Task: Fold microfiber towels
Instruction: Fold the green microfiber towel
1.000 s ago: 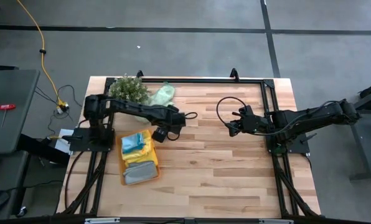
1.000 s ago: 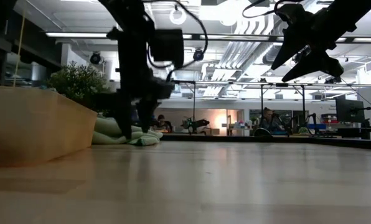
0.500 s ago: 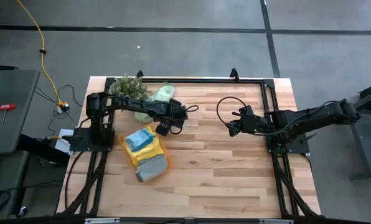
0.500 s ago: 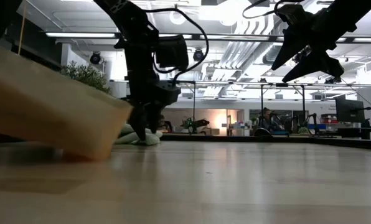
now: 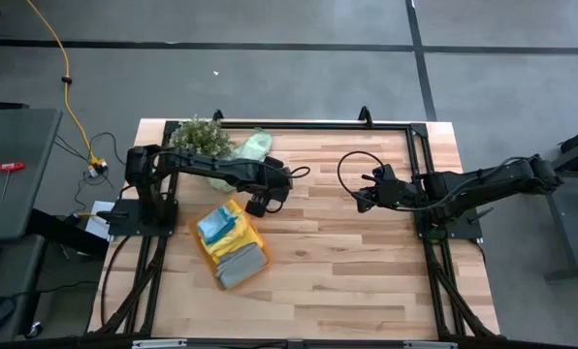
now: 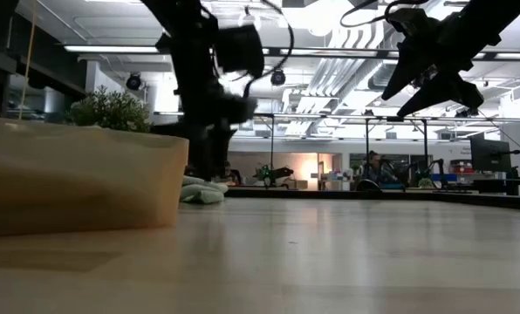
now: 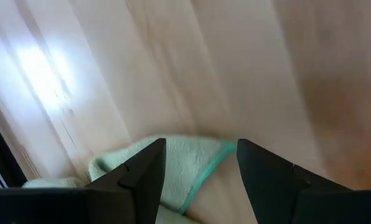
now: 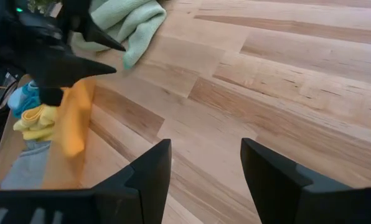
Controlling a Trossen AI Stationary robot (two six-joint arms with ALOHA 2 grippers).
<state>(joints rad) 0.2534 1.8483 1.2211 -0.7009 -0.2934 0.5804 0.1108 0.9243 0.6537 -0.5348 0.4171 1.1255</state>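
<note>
A pale green towel (image 5: 254, 146) lies crumpled on the table at the far left, next to the plant. Blue, yellow and grey towels (image 5: 227, 240) lie in the orange tray (image 5: 208, 256). My left gripper (image 5: 257, 201) hangs open just off the tray's far right corner. It points steeply down, and the green towel's teal-edged corner (image 7: 184, 163) shows beyond its fingers (image 7: 142, 180). My right gripper (image 5: 364, 194) waits open above the table's right half, holding nothing (image 8: 204, 162).
A small bushy plant (image 5: 200, 137) stands at the far left corner. A black frame (image 5: 318, 125) runs along the table's edges. Bare wood lies between the two grippers and along the near side. The tray (image 6: 77, 187) fills the left of the low view.
The orange tray tipped up at one end and turned, and its near end swung toward the table's right. It now lies flat again, slanted, with the towels still in it. My left gripper has shifted slightly toward the table's right, by the tray's far corner.
</note>
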